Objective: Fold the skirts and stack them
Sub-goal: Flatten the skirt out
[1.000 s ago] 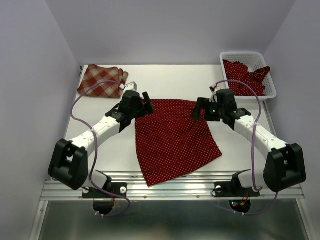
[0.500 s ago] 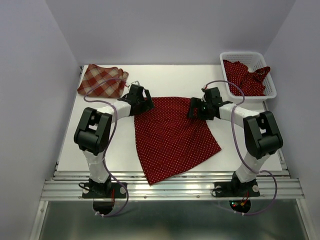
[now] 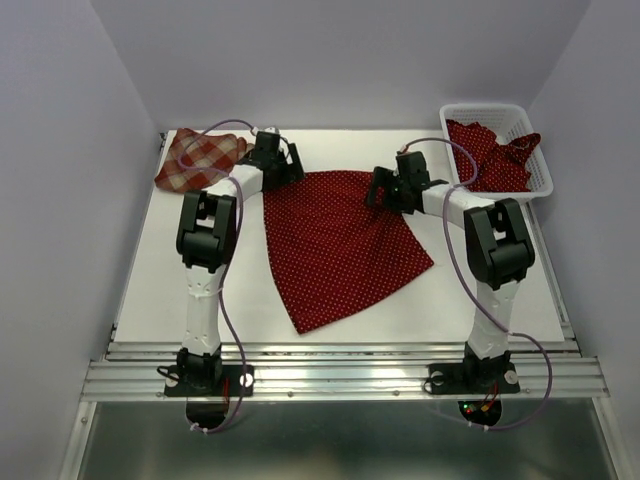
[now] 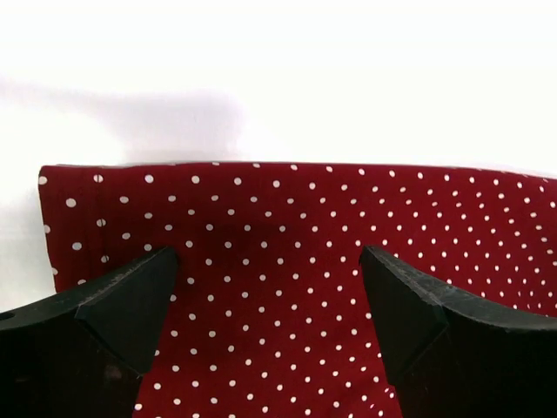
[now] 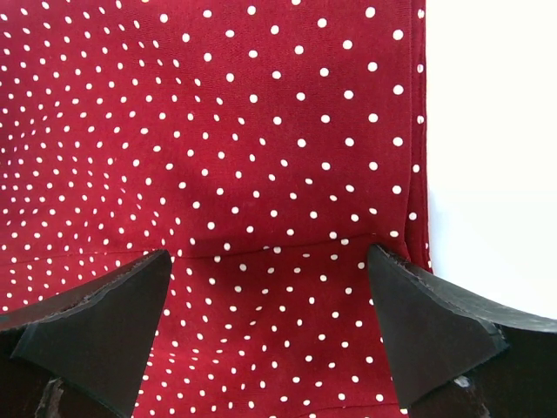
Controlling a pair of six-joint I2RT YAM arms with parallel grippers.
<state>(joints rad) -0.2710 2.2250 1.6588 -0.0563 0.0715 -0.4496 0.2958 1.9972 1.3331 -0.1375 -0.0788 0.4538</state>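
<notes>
Free: bare table (image 3: 170,290) left of the spread polka-dot skirt (image 3: 335,245), a narrower bare band to its right, and a white strip beyond its far edge between left gripper (image 3: 288,166) and right gripper (image 3: 380,190), both with jaws wide apart over the skirt's far corners. Obstacles: folded plaid skirt (image 3: 195,160) in the far left corner, just beside the left gripper; white mesh basket (image 3: 547,172) holding a dotted skirt (image 3: 490,150) in the far right corner, near the right gripper.
</notes>
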